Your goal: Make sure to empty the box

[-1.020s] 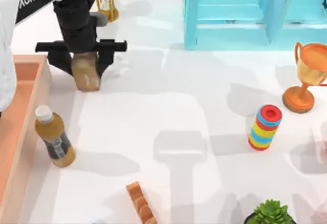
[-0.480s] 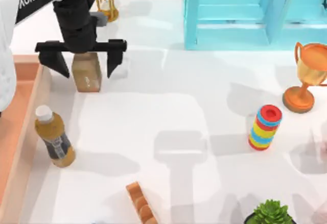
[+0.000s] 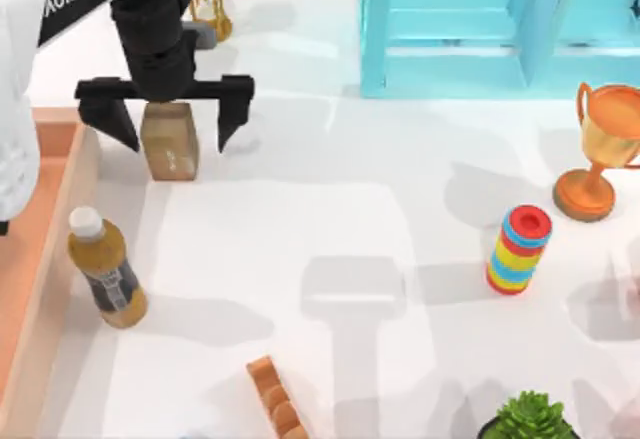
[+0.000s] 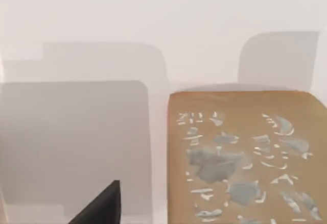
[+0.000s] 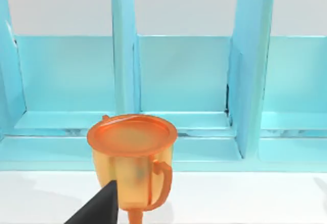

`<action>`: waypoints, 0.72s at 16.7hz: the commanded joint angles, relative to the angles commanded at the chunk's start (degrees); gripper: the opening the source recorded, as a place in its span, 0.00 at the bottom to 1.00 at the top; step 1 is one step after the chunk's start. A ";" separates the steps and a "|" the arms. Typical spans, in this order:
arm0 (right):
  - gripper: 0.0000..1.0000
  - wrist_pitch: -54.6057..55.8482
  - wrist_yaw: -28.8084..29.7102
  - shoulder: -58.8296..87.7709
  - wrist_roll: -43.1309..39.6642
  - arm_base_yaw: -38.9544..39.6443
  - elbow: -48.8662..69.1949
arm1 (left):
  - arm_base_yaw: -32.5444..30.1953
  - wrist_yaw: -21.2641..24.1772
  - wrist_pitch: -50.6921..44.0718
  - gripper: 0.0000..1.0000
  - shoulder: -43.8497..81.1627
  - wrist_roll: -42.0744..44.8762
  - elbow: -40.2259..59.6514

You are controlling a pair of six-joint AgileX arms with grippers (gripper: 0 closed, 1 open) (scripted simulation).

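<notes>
Tan carton [image 3: 169, 140] released, left gripper [image 3: 166, 119] still low (fingers spread)

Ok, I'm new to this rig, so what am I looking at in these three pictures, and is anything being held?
Two robot arms work at a white table. The top view looks down at a slant. The left gripper, fingers open, hangs over a small tan carton standing on the table beside the orange box; nothing is held. A brown bottle stands just outside the box wall. The left wrist view looks down at the carton's top. The right wrist view faces an orange trophy before a blue shelf. Also on the table: a striped ring stack, a plant, an hourglass.
</notes>
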 joint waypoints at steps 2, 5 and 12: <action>1.00 0.00 0.00 0.00 0.00 0.00 0.00 | -0.83 0.38 -3.10 1.00 0.73 0.26 3.54; 1.00 0.00 0.00 0.00 0.00 0.00 0.00 | -1.13 0.55 -8.94 1.00 1.24 0.49 9.94; 1.00 0.00 0.00 0.00 0.00 0.00 0.00 | 0.72 -0.32 -18.44 1.00 1.61 -0.16 20.39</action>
